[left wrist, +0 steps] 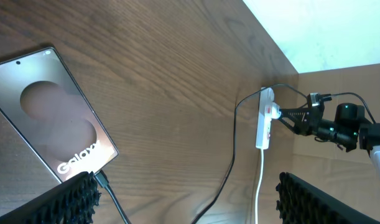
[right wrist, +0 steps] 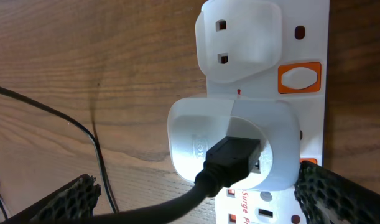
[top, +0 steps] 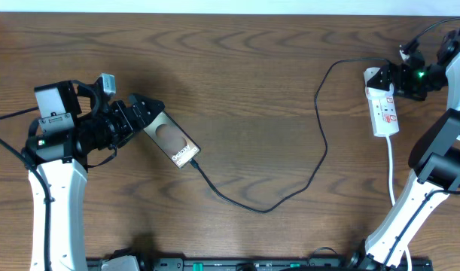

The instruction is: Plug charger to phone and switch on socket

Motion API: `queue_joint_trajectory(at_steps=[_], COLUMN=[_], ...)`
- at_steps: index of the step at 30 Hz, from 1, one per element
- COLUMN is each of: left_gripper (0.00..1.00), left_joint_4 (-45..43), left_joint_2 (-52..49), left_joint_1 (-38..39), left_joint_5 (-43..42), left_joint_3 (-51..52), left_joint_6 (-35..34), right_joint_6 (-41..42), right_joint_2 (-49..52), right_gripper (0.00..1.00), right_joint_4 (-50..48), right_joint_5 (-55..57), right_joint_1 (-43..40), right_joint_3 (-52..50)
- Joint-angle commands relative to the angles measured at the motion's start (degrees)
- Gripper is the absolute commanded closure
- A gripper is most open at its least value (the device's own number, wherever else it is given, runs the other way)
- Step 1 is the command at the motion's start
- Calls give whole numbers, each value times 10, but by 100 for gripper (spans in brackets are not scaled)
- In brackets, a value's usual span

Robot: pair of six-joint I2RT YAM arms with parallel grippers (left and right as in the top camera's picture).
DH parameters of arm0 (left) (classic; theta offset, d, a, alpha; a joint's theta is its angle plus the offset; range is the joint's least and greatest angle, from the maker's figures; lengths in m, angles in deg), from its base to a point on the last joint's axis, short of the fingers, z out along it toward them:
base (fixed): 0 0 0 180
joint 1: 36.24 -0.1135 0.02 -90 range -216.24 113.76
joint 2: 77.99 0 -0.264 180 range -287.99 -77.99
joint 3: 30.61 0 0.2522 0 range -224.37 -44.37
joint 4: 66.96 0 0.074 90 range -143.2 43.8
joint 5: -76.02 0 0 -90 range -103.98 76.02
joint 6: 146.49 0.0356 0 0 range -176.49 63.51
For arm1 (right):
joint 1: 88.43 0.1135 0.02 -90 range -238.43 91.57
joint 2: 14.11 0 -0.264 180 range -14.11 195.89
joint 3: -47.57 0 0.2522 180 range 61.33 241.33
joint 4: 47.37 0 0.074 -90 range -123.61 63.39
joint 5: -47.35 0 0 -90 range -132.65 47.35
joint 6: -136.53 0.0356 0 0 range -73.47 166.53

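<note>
Aim matters: the right gripper (right wrist: 199, 200), spread and empty, should press the orange switch (right wrist: 307, 163) beside one finger without nudging the charger (right wrist: 232, 155) plug.

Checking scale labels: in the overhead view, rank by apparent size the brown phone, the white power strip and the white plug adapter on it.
1. Flat dark brown phone: about the strip's length but wider.
2. Narrow white power strip.
3. Rounded white plug adapter, clearly smallest.
</note>
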Motion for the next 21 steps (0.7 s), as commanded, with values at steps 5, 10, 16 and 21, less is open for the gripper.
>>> queue_joint_trajectory(at_steps=[5, 10, 16, 21], left_gripper=[9, 9, 9, 9], left_joint_4=[4, 4, 4, 9], left_joint_2=[-1, -1, -1, -1], left_joint_1=[0, 0, 0, 0], left_joint_5=[3, 3, 3, 3], left_joint_3=[-10, -10, -10, -10], left_joint_6=[15, 14, 14, 15], right_joint_6=[19, 57, 59, 66], right_joint_2=[2, 2, 2, 5], right_gripper=[1, 1, 1, 1], right_joint_4=[0, 0, 5, 6], right_joint_5=[0, 28, 28, 28], right_joint_1=[5, 5, 6, 8], right_joint_3=[11, 11, 11, 10])
